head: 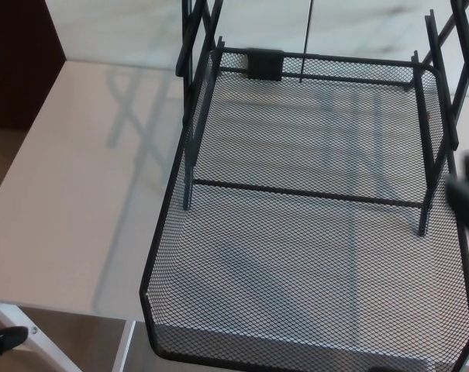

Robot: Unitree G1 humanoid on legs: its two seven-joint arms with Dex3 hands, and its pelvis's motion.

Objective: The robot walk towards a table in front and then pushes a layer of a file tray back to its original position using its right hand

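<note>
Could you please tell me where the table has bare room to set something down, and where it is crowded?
The free patch is the white table surface left of the mesh tray layer, bordered by the dark wall at far left and the table's near edge. The right side is crowded: the tray and its black frame cover it, and the right hand enters at the right edge.
</note>
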